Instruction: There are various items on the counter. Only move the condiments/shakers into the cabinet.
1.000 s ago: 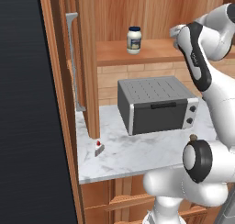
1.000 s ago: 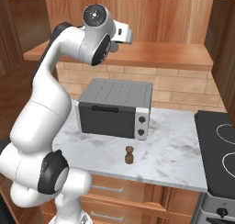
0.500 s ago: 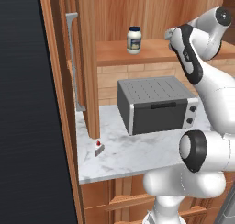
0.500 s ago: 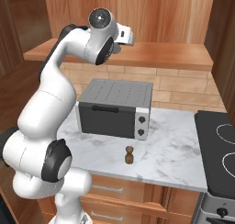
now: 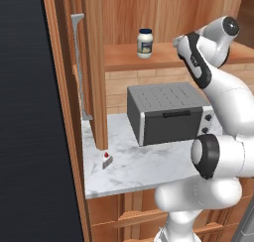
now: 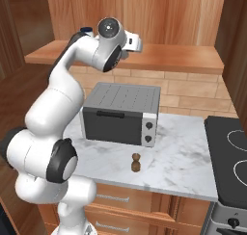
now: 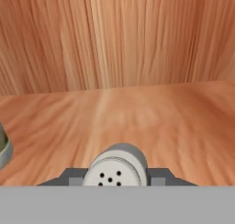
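Observation:
In the hand view the light-grey shaker [image 7: 118, 165] with its holed top sits between my fingers, and my gripper [image 7: 118, 176] is shut on it, low over the cabinet's plank shelf [image 7: 137, 117]. The rim of the blue-lidded white jar [image 7: 3, 147] shows at the left. From the left base camera the jar [image 5: 145, 42] stands on the shelf [image 5: 124, 60], with my hand [image 5: 179, 41] just right of it. The brown pepper mill [image 6: 136, 163] stands on the marbled counter [image 6: 183, 157] in front of the toaster oven. The red-topped wedge [image 5: 105, 159] lies near the counter's left end.
A dark grey toaster oven [image 5: 168, 112] takes up the middle of the counter under the shelf. A wooden side panel [image 5: 94, 67] bounds the cabinet on the left. A black stovetop [image 6: 229, 157] lies to the counter's right. The panelled wood back [image 7: 114, 35] closes the cabinet behind the shelf.
My hand has moved forward over the shelf and a little down with the shaker in it, and the upper arm has swung with it. Jar, mill and wedge stay put.

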Tool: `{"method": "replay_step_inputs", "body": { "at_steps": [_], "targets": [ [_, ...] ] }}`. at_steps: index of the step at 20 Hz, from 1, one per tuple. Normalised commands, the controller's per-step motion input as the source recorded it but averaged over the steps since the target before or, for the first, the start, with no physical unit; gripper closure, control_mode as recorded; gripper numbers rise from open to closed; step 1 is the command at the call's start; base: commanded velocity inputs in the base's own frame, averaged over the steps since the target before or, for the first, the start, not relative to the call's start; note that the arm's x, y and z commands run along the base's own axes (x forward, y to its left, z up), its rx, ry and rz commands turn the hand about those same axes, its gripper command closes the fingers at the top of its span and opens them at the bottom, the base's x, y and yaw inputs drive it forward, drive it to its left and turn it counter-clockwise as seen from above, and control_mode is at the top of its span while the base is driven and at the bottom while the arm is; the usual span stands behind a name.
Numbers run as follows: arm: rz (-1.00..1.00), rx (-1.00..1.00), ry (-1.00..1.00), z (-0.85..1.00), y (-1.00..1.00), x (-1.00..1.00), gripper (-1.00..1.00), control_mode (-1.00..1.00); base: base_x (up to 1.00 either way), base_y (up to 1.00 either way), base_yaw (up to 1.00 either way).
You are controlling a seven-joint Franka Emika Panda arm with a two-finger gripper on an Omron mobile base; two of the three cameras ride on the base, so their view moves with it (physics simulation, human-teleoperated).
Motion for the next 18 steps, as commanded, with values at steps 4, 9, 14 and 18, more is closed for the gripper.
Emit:
{"method": "replay_step_inputs", "body": {
  "at_steps": [4, 9, 14, 18],
  "targets": [
    [0.00, 0.00, 0.03, 0.00, 0.00, 0.56, 1.00, -1.00, 0.00, 0.00, 0.00],
    [0.00, 0.00, 0.09, 0.00, 0.00, 0.51, 1.00, -1.00, 0.00, 0.00, 0.00],
    [0.00, 0.00, 0.01, -0.17, 0.00, 0.36, 1.00, -1.00, 0.00, 0.00, 0.00],
    [0.00, 0.00, -0.02, -0.21, 0.00, 0.25, -1.00, -1.00, 0.00, 0.00, 0.00]
  ]
}}
